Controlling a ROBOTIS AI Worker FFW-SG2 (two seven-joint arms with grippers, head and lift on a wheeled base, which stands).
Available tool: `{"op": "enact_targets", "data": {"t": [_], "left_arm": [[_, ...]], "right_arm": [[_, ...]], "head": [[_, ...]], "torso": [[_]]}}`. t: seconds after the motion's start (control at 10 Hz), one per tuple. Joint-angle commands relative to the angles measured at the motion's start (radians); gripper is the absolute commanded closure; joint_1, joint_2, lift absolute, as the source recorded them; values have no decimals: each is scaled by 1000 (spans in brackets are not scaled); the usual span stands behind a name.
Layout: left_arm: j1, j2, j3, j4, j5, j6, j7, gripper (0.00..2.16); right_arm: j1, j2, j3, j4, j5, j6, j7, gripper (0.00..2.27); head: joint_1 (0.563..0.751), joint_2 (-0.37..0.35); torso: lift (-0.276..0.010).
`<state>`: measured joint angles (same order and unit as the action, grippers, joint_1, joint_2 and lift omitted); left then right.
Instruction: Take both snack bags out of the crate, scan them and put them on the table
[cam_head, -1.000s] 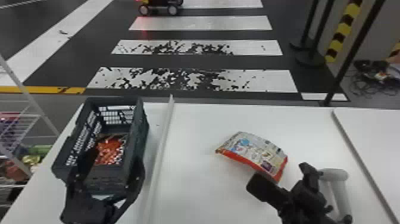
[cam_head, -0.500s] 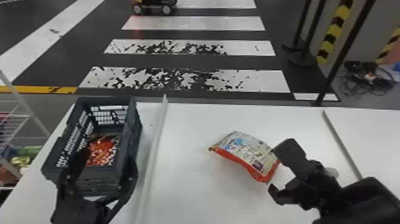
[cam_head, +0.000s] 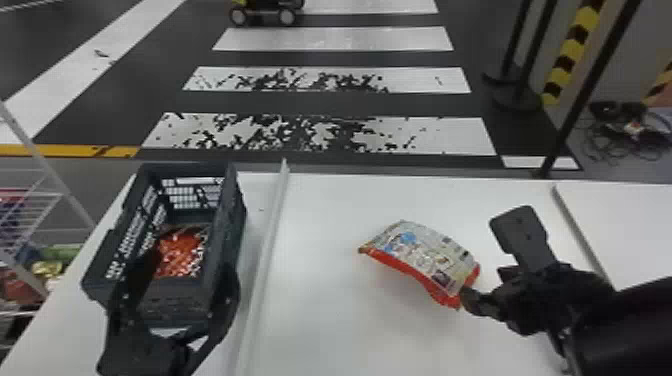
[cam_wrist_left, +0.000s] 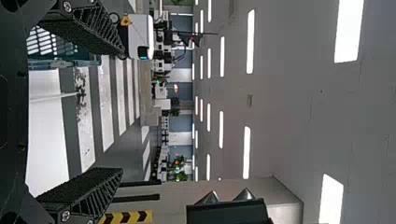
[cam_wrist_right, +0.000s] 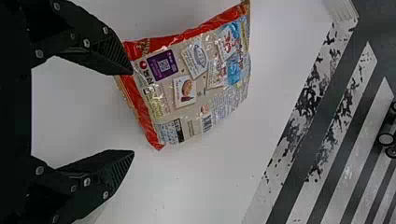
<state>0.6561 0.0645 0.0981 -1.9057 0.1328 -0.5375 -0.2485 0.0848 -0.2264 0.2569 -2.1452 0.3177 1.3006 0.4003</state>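
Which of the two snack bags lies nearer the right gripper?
The pale bag with red edges, on the white table beside the right gripper; the mostly red bag is inside the crate.

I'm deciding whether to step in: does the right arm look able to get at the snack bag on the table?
Probably yes: the right gripper is open close by the bag, nothing seems to block it, though it has no hold now.
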Motion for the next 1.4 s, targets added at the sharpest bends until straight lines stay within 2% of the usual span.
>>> {"op": "enact_targets", "data": {"t": [0.0, 0.1, 0.2, 0.4, 0.5, 0.7, 0.8, 0.9, 1.3], "left_arm": [[-1, 0, 0, 0, -1, 3, 0, 100], [-1, 0, 0, 0, -1, 3, 0, 100], [-1, 1, 0, -1, -1, 3, 0, 100], [-1, 1, 0, 0, -1, 3, 0, 100], [-1, 1, 0, -1, -1, 3, 0, 100], [-1, 1, 0, -1, -1, 3, 0, 100], [0, 1, 0, -1, -1, 3, 0, 100], [2, 1, 2, -1, -1, 3, 0, 100], [3, 0, 9, 0, -1, 3, 0, 100]], "right_arm": [[-7, 4, -21, -1, -29, 6, -3, 1568], [-14, 10, -42, -1, -83, 18, -18, 2182], [-17, 12, -58, 1, -117, 9, -17, 2256], [-16, 29, -114, 42, -261, -92, -32, 2256], [-16, 42, -148, 88, -367, -194, -43, 2253], [-39, 81, -157, 192, -445, -415, -77, 2256], [-53, 96, -160, 257, -465, -565, -77, 2256], [-74, 108, -163, 312, -462, -636, -81, 2256], [-117, 108, -148, 481, -427, -700, -97, 2256]], "head": [[695, 62], [695, 60], [695, 60], [695, 68], [695, 82], [695, 109], [695, 125], [695, 138], [695, 131]], "torso": [[-91], [-91], [-91], [-91], [-91], [-91], [-91], [-91], [-91]]}}
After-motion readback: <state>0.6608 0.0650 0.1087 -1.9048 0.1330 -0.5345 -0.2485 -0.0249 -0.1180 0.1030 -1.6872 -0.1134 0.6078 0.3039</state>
